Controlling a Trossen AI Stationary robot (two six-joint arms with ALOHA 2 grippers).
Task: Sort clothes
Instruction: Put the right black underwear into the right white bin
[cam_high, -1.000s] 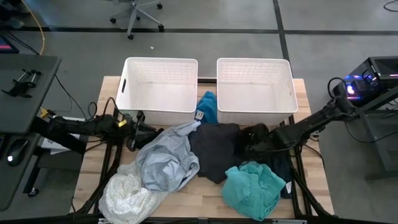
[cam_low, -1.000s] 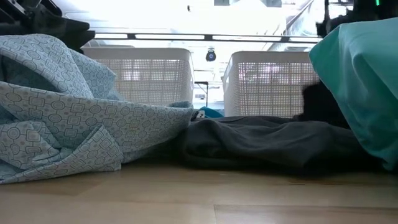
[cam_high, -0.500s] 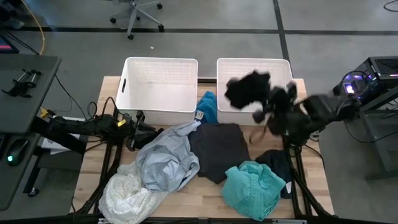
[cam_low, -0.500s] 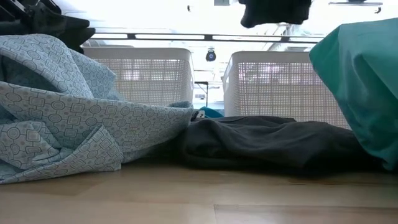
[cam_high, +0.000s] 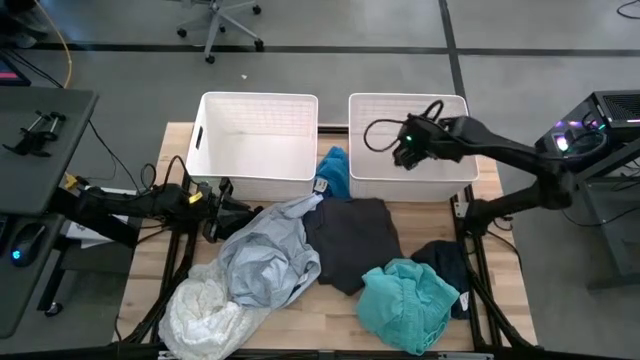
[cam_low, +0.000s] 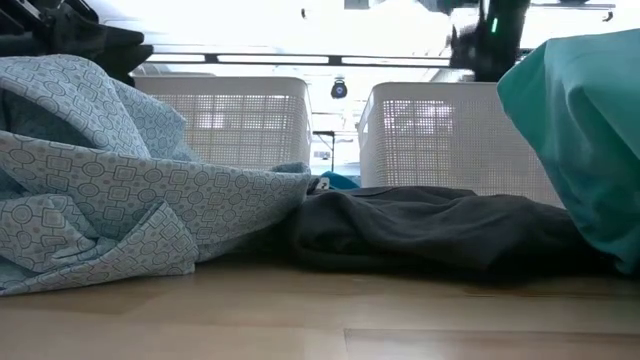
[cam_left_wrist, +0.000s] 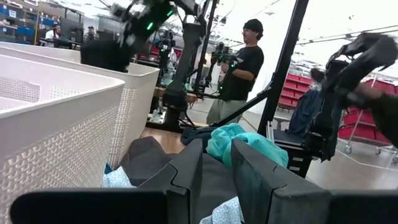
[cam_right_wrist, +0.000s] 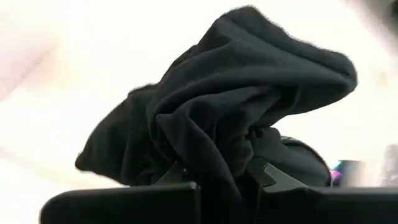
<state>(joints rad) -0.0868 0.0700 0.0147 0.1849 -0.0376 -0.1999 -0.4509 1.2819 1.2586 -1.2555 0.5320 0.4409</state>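
Observation:
My right gripper (cam_high: 410, 148) hangs over the right white basket (cam_high: 408, 97), shut on a black garment (cam_right_wrist: 217, 106), which also shows in the low view (cam_low: 480, 58). My left gripper (cam_high: 215, 205) is open and empty, waiting at the table's left side beside the pale grey-blue garment (cam_high: 265, 258). On the table lie a white lacy garment (cam_high: 205, 315), a dark grey one (cam_high: 350, 238), a teal one (cam_high: 405, 305) and another black one (cam_high: 447, 265). A blue garment (cam_high: 335, 172) lies between the baskets. My right gripper pinches a bunched fold of the black garment (cam_right_wrist: 221, 165) between its two fingers, several layers together. The arm reaches in from the table's right side. The garment is lifted clear of the table, bunched up beyond the fingertips above the right basket.
The left white basket (cam_high: 258, 97) stands beside the right one at the table's far edge. A person (cam_left_wrist: 239, 62) stands in the room beyond the table. Bare wood shows along the near edge (cam_high: 330, 320).
My right gripper has taken the black garment off the table between the dark grey and teal garments. It has lifted it clear and carried it up and toward the far edge, over the right basket. The other clothes have stayed in place.

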